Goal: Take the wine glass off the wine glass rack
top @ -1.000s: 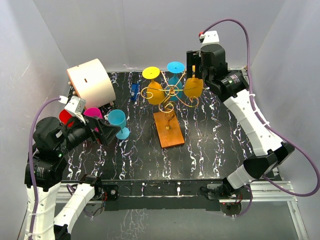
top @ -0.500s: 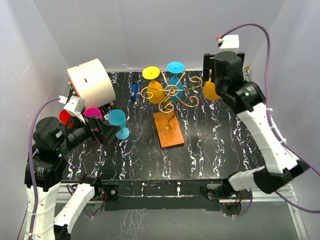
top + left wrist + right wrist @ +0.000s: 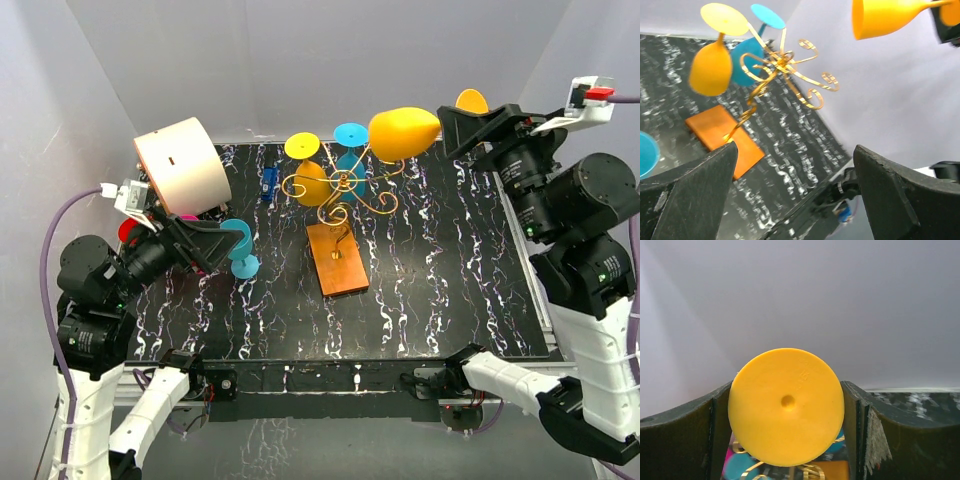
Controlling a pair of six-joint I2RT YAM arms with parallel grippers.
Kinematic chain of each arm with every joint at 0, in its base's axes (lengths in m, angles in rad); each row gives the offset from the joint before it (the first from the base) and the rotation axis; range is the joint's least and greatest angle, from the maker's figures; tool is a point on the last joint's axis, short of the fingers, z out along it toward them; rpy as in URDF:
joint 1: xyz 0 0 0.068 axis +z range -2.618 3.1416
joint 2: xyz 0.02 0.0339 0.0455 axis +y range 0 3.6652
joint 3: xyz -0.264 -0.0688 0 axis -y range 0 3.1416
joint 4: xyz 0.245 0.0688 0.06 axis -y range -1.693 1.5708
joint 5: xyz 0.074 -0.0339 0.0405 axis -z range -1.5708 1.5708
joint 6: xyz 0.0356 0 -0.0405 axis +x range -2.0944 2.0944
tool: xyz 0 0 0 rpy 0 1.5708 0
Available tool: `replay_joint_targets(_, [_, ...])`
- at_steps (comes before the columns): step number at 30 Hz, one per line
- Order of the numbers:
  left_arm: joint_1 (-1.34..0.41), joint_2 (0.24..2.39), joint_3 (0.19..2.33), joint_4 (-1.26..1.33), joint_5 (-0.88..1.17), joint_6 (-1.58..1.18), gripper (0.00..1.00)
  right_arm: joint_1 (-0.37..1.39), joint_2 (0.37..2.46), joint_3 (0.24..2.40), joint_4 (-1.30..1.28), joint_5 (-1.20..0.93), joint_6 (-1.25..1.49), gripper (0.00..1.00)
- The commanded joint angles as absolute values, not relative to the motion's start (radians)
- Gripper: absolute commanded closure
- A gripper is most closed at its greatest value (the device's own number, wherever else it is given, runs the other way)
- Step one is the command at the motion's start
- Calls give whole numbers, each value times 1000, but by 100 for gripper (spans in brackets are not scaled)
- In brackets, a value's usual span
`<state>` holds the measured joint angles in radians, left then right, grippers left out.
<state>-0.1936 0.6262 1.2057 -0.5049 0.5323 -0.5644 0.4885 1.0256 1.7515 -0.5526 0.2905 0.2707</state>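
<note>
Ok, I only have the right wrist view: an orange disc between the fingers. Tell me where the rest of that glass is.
Observer: The orange wine glass lies sideways in the right gripper, its bowl in the air clear of the wine glass rack.
Operator: Count what hangs on the rack.
Observer: Two: a yellow-footed orange glass and a blue glass.
Operator: Report the left arm.
Observer: The left gripper is open and empty, beside a teal glass on the table.

Wine glass rack [image 3: 337, 260] central, right side open
</note>
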Motion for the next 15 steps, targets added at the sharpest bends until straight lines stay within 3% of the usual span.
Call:
replay_joint_targets(1, [-198,611,1130,-190,645,-828,1,486,1030,1711,-348,-16,489,36])
replay_joint_targets(8, [-197,617,955,365,709,-1215,1,486,1070,1557,-21,-345,880,38])
replay_joint_targets(12, [-198,616,933,402,696,-1250,1,487,1136,1448,225,-515,1119,42])
replay_joint_targets(15, [-198,609,928,378,695,-1245,3,529,1160,1383,332,-519,1196,42])
